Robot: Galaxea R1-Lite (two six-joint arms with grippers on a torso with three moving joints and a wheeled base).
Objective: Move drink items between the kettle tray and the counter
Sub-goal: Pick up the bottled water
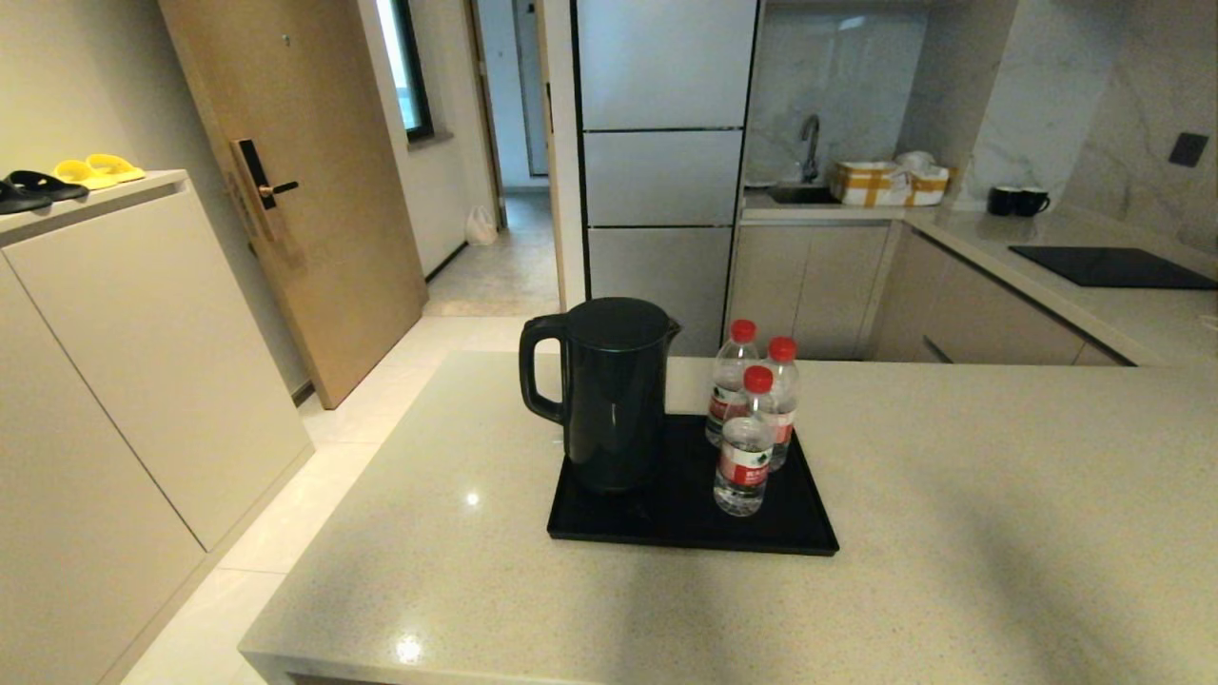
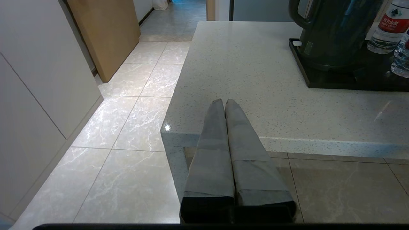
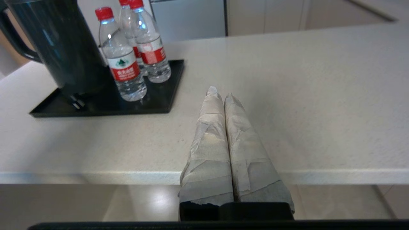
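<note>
Nothing moved yet: kettle (image 1: 609,395) and three bottles (image 1: 752,419) sit on tray (image 1: 690,528); left hand (image 2: 225,103) and right hand (image 3: 220,92) both closed, empty, at tabletop (image 1: 952,533) edge; next, open one and reach.

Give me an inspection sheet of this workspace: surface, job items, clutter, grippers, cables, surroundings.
Surface: beige speckled counter, glossy, with a black tray lying on it.
Job items: black kettle upright on the tray's left part; three water bottles with red caps upright in a tight cluster on its right part.
Clutter: nothing seen on the counter beside the tray.
Grippers: left gripper shut, over the counter's near left corner; right gripper shut, over the near edge, right of the tray. Both hold nothing.
Cables: nothing seen.
Surroundings: fridge behind; sink, two mugs and hob on the far worktop; door and slippers on a cabinet to the left.
</note>
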